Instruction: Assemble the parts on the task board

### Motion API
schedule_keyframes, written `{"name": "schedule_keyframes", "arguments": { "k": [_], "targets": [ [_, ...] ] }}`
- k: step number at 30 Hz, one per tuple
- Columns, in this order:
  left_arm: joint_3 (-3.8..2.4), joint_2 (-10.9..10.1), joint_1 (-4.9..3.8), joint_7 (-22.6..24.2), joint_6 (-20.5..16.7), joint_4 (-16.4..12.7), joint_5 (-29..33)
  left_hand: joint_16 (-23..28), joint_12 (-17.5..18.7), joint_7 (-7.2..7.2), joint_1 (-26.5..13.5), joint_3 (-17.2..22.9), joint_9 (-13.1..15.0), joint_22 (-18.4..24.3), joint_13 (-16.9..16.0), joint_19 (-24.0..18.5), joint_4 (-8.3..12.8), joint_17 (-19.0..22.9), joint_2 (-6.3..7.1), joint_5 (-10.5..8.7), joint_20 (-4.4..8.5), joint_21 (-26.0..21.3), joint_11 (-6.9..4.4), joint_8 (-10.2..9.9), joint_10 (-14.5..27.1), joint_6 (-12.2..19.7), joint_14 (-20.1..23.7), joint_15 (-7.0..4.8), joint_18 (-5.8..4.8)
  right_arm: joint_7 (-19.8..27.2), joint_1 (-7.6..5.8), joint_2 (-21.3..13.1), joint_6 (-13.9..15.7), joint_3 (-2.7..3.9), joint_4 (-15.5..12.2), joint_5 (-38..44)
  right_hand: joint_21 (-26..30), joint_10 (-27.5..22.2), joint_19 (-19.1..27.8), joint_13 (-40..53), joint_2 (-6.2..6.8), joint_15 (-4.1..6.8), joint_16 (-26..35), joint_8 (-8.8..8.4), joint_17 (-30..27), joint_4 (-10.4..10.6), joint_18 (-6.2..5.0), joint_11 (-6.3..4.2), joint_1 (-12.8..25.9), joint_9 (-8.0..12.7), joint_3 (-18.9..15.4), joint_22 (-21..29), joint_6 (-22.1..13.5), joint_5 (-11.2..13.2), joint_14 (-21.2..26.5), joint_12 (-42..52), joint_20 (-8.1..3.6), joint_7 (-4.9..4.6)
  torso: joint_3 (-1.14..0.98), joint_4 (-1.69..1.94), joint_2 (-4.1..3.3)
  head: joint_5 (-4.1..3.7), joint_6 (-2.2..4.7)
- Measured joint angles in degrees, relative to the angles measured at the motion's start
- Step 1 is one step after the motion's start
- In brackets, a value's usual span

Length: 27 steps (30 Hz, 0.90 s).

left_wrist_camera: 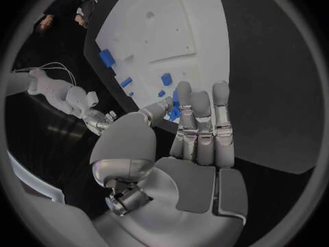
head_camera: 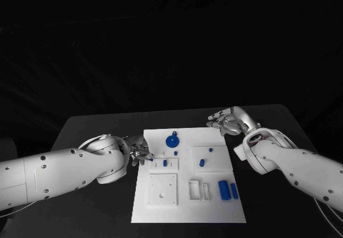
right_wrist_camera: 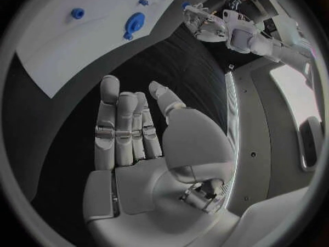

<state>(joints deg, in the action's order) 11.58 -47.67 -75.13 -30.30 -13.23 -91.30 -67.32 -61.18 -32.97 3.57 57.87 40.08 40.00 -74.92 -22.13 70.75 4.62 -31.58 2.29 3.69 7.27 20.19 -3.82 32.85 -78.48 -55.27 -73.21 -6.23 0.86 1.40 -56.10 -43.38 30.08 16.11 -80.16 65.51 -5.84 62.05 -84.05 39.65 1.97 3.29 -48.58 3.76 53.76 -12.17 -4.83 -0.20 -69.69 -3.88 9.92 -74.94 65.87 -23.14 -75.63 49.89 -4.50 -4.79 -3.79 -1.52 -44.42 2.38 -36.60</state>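
- Centrally, the white task board (head_camera: 187, 198) lay on the black table (head_camera: 93, 126), running from the table's middle toward 6 o'clock in the head view.
- At the board's 12 o'clock end sat a round blue part (head_camera: 172, 141); the right wrist view showed the same disc (right_wrist_camera: 133, 23) on the board with a smaller blue ring-shaped part (right_wrist_camera: 77, 12) apart from it.
- Toward 3 o'clock of the board's middle lay a small blue peg (head_camera: 211, 149) and, just below it, a short blue part (head_camera: 202, 161).
- Near the 5 o'clock corner two long blue bars (head_camera: 224, 190) lay side by side, just beside white upright slots (head_camera: 198, 191).
- Toward 9 o'clock of the middle stood two more small blue pieces (head_camera: 165, 162), close to the left hand.
- The left hand (head_camera: 139, 153) hovered at the board's 9 o'clock edge; its wrist view showed the fingers (left_wrist_camera: 200, 127) straight and side by side, thumb apart, holding nothing, with the fingertips over blue pieces on the board.
- The right hand (head_camera: 227, 121) hovered over the table just off the board's 1 o'clock corner; its wrist view showed the fingers (right_wrist_camera: 122, 127) extended with the thumb spread, holding nothing and clear of the board.
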Motion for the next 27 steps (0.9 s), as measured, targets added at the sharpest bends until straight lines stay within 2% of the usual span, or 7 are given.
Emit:
{"name": "schedule_keyframes", "arguments": {
  "k": [15,27],
  "targets": [
    [1.69,1.87,0.07,-3.50,-0.69,0.60,-3.59,0.88,0.41,-0.22,-0.61,0.22,0.99,0.01,-0.47,0.00,-0.11,-1.23,0.60,0.34,0.00,0.31,-0.08,-0.53,-0.68,-0.63,-0.79,0.02,0.00,0.01,-0.04,0.14,0.03,0.19,0.03,0.00,0.00,0.00,0.00,0.00,0.00,0.00,0.00,0.00,0.00,0.00,0.00,0.00,0.00,0.00,0.31,0.01,0.00,-0.22,0.00,0.00,0.00,0.00,0.04,-0.04,-0.02,-0.22,-0.39],
    [2.05,2.80,0.49,-3.58,-2.73,0.99,-4.54,1.56,0.68,-0.58,-1.21,1.24,1.01,0.01,-0.65,0.53,0.28,-1.76,1.19,0.32,0.49,0.31,-0.35,-0.95,-1.37,-1.03,-1.75,-0.13,0.00,0.03,-0.04,0.24,0.03,0.21,0.09,0.00,0.00,0.00,0.00,0.01,0.23,0.00,0.00,0.00,0.01,0.15,0.00,0.00,0.23,0.00,0.47,0.02,0.00,-0.21,0.00,0.00,0.00,0.00,0.07,-0.01,-0.02,-0.59,-0.66]
  ]
}}
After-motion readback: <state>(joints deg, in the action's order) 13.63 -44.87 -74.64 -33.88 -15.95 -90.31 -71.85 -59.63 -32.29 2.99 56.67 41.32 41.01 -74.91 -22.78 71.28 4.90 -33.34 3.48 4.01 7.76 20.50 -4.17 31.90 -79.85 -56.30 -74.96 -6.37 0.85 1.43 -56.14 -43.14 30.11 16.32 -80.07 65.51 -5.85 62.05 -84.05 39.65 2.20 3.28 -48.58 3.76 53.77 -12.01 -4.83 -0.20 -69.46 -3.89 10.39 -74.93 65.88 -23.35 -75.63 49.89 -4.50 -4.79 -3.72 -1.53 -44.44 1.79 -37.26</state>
